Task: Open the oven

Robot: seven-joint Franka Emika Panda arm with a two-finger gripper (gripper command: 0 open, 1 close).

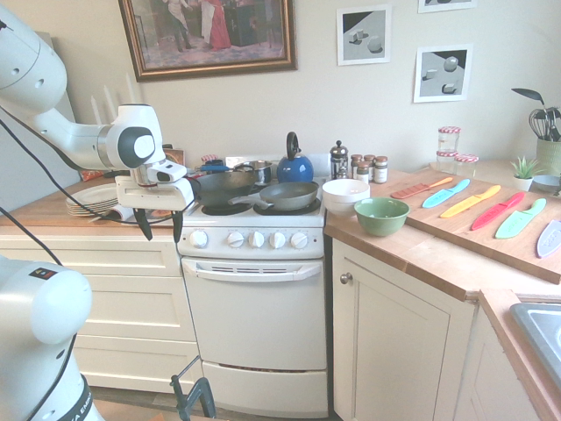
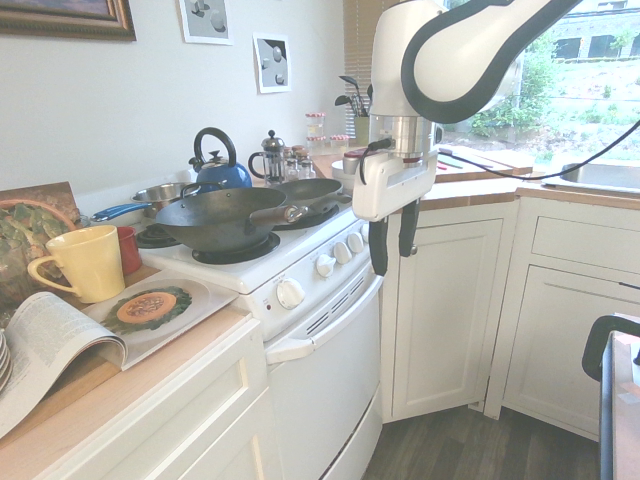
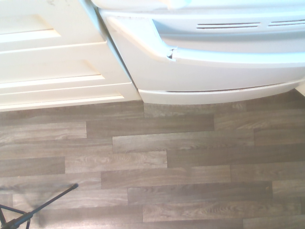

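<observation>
- First exterior view: our oven (image 1: 254, 307) is the white freestanding cooker in the lower middle of the frame, door shut, drawer panel under it. The bar handle (image 1: 252, 272) runs across the top of the door, below the white knobs (image 1: 235, 239).
- Same view: our gripper (image 1: 165, 237) is left of centre, fingers pointing down and spread, nothing between them. Looks to us like we're at the approach step, door pull still to come. Next move is probably down to handle height, get the fingers around the bar, then pull away from the cooker.
- Containers here: the green bowl (image 1: 382, 216) right of centre looks empty, as does the stack of white bowls (image 1: 345, 195) beside it. Spice jars (image 1: 368, 167) sit behind; can't make out what's in them.
- Second exterior view: fingers point down upper right of centre, apart again, clear of the handle. We'd watch for bumping the knobs on the way in.
- Also there: the wok (image 2: 222, 218) on the stove looks empty. Can't see into the yellow mug (image 2: 88, 262) at left, or the blue kettle (image 2: 222, 172).
- Wrist view: oven front and handle, plus wood floor (image 3: 181, 157). No jaws to judge from this one.
</observation>
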